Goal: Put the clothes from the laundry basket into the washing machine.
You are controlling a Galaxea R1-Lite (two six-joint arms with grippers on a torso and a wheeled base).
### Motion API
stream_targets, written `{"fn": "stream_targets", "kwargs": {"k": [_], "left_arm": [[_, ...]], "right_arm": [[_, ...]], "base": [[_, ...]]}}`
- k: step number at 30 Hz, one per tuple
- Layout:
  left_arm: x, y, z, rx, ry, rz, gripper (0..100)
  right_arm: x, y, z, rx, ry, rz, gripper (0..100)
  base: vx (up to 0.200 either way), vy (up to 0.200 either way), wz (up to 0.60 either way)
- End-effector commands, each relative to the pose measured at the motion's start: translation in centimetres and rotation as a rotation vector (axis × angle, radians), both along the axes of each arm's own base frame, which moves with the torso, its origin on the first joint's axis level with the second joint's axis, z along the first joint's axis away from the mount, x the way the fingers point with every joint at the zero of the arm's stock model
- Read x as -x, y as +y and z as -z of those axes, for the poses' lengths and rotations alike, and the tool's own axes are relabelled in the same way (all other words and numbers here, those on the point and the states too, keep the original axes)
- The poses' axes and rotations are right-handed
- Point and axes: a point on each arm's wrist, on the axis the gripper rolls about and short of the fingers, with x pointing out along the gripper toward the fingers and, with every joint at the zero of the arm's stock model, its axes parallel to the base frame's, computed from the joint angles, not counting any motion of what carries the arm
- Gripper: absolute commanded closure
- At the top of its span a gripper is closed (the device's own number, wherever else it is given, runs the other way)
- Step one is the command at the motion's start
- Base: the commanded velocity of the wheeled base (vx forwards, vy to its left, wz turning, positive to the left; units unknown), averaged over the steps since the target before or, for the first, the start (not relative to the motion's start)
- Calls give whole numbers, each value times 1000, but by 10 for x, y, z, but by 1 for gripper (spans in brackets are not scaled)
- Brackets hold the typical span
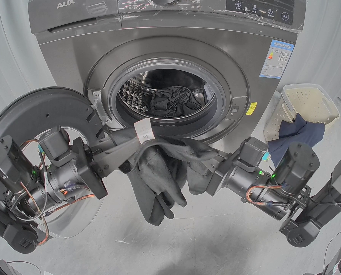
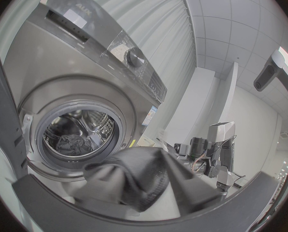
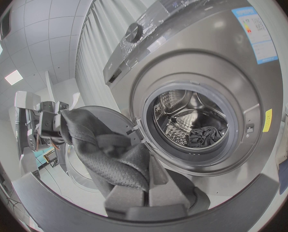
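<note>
Nearest, the left hand (image 1: 115, 149) and the right hand (image 1: 212, 165) hang level with each other above the pale grey floor (image 1: 216, 241), and between them stretches a dark grey textured fabric garment (image 1: 159, 172). The right hand is clenched on one end of it, and the left hand is opening at the other. In the right wrist view the two fingers (image 3: 169, 190) press close together with the cloth bunched over them. In the left wrist view the fabric is folded over the left hand's fingertips. The middle of the garment sags towards the floor in loose folds, touching nothing beneath it, and a small white paper tag (image 1: 144, 130) stands up from its upper edge near the left hand. Just behind the left arm, the round dark door (image 1: 36, 111) of the machine stands swung wide open on its hinge. Beyond the garment is the grey metal front-loading washing machine (image 1: 170, 39), its drum mouth directly behind the held cloth. Inside the drum lies a crumpled black piece of clothing (image 1: 172, 102). Farthest right, beside the machine's right side, a cream perforated plastic laundry basket (image 1: 311, 100) stands on the floor with a dark blue cloth (image 1: 298, 132) draped over its near rim.
</note>
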Motion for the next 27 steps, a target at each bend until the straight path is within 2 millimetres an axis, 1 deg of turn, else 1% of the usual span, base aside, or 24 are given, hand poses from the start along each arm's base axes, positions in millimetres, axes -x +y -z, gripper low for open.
{"fn": "stream_targets", "kwargs": {"k": [1,5,6,7,8,13,18,25,27], "left_arm": [[-5,-4,14,-12,81,12,0],[-20,-10,40,-56,177,-5,0],[-21,-10,45,-66,196,-7,0],[-21,-10,45,-66,196,-7,0],[-24,-12,57,-92,235,-8,0],[-29,-16,81,-144,312,1,0],[-39,-19,97,-192,323,-10,0],[-42,-21,109,-227,335,-7,0],[-44,-22,116,-251,338,-9,0]], "right_arm": [[17,-10,-23,-44,-48,-18,100],[20,-6,-27,-56,-62,-42,100],[21,-3,-28,-57,-63,-51,100],[21,-3,-28,-57,-63,-51,100],[22,0,-31,-68,-70,-59,100],[18,5,-40,-84,-86,-61,100],[15,8,-47,-98,-100,-58,100],[11,11,-50,-95,-92,-48,100],[7,12,-54,-104,-95,-22,100]], "base": [[0,0,0],[0,0,0],[0,0,0],[0,0,0],[0,0,0],[0,0,0],[0,0,0],[0,0,0],[0,0,0]]}}
